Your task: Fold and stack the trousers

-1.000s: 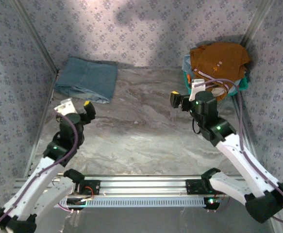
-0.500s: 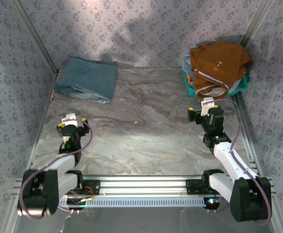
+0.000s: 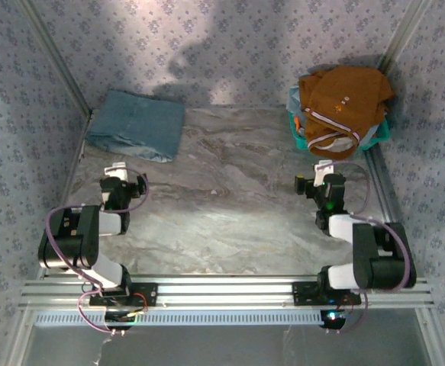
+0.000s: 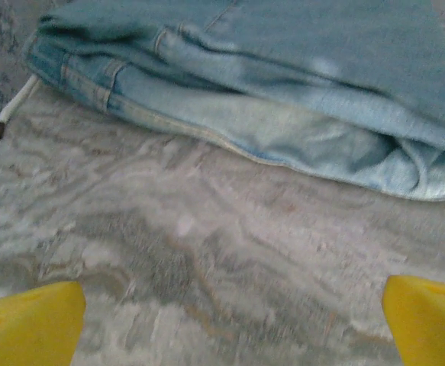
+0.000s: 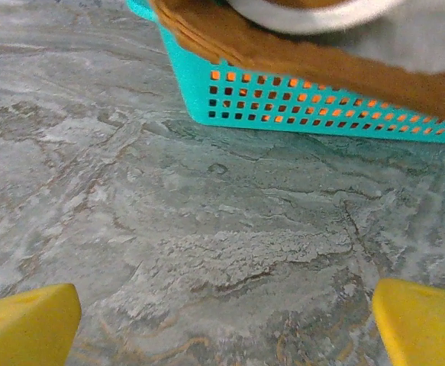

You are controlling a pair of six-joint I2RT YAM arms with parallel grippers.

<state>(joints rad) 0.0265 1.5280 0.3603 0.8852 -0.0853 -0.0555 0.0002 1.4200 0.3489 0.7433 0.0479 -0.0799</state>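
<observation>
The trousers are light blue denim jeans lying folded flat at the table's far left corner. In the left wrist view the folded jeans lie just ahead, with a white cord end at their left. My left gripper sits low over the table a short way in front of them. It is open, with only bare marble between its yellow fingertips. My right gripper rests low at the right, in front of the basket. It is open over bare table.
A teal basket stands at the far right corner with an orange-brown garment with white striped trim heaped in it. The right wrist view has the basket wall close ahead under that garment. Patterned walls enclose the table.
Both arms have pulled back toward the near edge and folded down, bringing both grippers low over the table. The folded jeans and the basket have not moved.
</observation>
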